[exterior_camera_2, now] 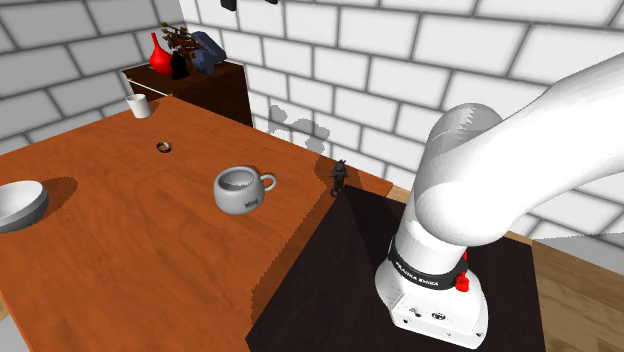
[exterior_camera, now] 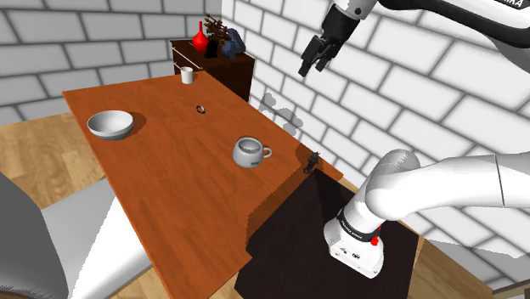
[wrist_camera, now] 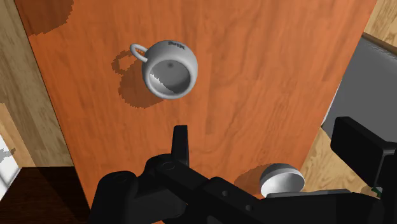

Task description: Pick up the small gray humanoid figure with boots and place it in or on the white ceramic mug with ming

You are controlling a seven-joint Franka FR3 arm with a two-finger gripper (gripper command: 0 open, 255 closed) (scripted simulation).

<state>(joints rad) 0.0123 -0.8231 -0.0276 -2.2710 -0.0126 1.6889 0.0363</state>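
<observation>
Shoulder view, read from left to right:

- A pale bowl (exterior_camera: 110,125) sits at the 9 o'clock side of the worktop (exterior_camera: 170,183).
- A small white cup (exterior_camera: 187,75) and a small ring (exterior_camera: 201,108) lie toward 12 o'clock.
- The mug (exterior_camera: 250,152) stands upright right of centre, with its handle toward 3 o'clock.
- The small dark figure (exterior_camera: 312,160) stands upright at the mug's 3 o'clock. It is near the mug but not touching it, on the worktop's corner just beside the dark stand (exterior_camera: 289,238).
- The tool (exterior_camera: 312,68) hangs high above the figure, at roughly its 12 o'clock, in front of the brick wall.

**Tool state:** I read the fingers as apart, with nothing between them. The wrist view looks down into the mug (wrist_camera: 168,70), which is empty and well below the tool.

**Step in hand:** I judge this to be the approach before the pick. The figure is not yet gripped and no part of the placing is done.

**Next move:**

1. Bring the tool down over the figure.
2. Set one finger on each side of its body.
3. Close the fingers on it.

The figure is slim and stands close to the worktop's edge. I would therefore descend straight and close gently, because a sideways nudge could topple it or push it off. Once it is gripped, I would lift it above the mug's rim before carrying it toward 9 o'clock.
</observation>
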